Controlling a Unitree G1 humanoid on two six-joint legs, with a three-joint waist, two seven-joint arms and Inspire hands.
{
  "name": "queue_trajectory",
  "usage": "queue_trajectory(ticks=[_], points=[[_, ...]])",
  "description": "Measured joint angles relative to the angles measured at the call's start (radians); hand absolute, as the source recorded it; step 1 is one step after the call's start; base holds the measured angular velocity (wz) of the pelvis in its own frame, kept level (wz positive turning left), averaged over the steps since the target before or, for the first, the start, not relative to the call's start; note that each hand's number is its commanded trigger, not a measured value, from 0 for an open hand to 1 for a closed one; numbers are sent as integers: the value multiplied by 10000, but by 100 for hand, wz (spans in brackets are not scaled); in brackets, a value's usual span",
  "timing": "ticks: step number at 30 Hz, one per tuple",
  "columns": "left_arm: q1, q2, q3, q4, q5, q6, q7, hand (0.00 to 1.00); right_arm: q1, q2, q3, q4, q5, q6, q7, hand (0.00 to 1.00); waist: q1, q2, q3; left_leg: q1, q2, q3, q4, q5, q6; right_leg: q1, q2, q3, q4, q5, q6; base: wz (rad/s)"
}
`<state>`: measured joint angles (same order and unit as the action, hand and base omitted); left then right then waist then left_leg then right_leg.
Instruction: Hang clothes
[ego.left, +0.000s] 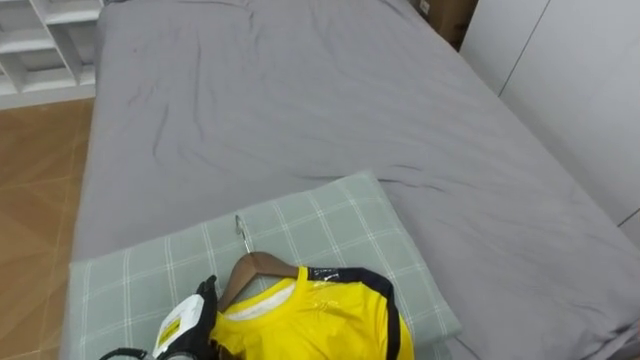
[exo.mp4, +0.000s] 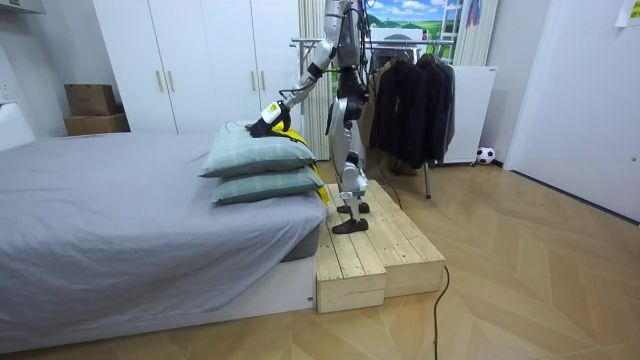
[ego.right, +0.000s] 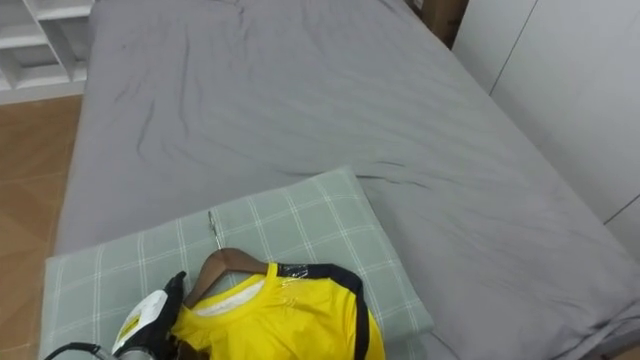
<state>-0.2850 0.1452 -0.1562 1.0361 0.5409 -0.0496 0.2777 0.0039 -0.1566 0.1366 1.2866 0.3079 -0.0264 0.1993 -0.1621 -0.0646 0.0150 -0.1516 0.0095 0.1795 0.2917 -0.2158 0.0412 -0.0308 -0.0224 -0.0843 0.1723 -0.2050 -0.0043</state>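
We see a wide bed (ego.left: 300, 110) under a smooth grey sheet, matte, with a few soft creases. The robot stands on a stepped platform (exo.mp4: 365, 250) of pale wooden planks that butts against the bed's head end. Behind the robot is a metal clothes rack (exo.mp4: 410, 95) hung with dark, heavy garments.

At this end of the bed lie two plump pillows, one stacked on the other. The top pillow (ego.left: 330, 225) wears a pale green cover with a thin white check, and the lower pillow (exo.mp4: 265, 186) looks the same.

The yellow shirt (ego.left: 315, 322) lies flat on the top pillow at its near edge, about midway along it. Its cloth is glossy and slick-looking, with a white collar band and a dark stripe curving over the right shoulder and down that side.

The shirt is threaded on a brown wooden hanger (ego.left: 256, 268) with a curved, polished bar. One arm of the bar is bare on the left. The hanger's thin metal hook (ego.left: 241, 233) points toward the pillow's far edge.

The left hand (ego.left: 190, 322), black and white, rests at the bare end of the hanger against the shirt's left shoulder. We cannot tell whether its fingers are spread or closed on anything.
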Motion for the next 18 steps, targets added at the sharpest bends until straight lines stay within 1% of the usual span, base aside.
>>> queue_trajectory(ticks=[2,7,11,17,18], points=[[-3,2,-2,18,-2,0,-46,0,-35,0,17,-2,0,55,5,0,3,-3,-2,-4,-3,4,-6,0,0,-48,-2,-12,-2,0,0,0],[-2,-10,12,60,-63,0,-81,0,-77,0,180,-6,2,59,7,0,22,-39,-8,-2,-1,2,-10,0,-1,-33,0,-16,-3,0,0,0],[-4,-8,146,62,-182,-1,-124,0,-144,2,366,0,-5,68,6,0,11,-94,-4,-2,-1,2,-5,1,-2,-27,-1,-15,-2,0,0,0],[-4,-2,144,73,-273,-1,-205,0,-154,3,387,-6,-5,73,0,0,12,-108,-5,-2,1,2,10,1,-2,-25,-7,-14,27,0,0,0],[-4,-1,144,73,-274,-1,-208,27,-155,3,388,-6,-5,73,-1,0,12,-107,-5,-2,1,2,10,1,-2,-25,-7,-14,27,0,0,0]])
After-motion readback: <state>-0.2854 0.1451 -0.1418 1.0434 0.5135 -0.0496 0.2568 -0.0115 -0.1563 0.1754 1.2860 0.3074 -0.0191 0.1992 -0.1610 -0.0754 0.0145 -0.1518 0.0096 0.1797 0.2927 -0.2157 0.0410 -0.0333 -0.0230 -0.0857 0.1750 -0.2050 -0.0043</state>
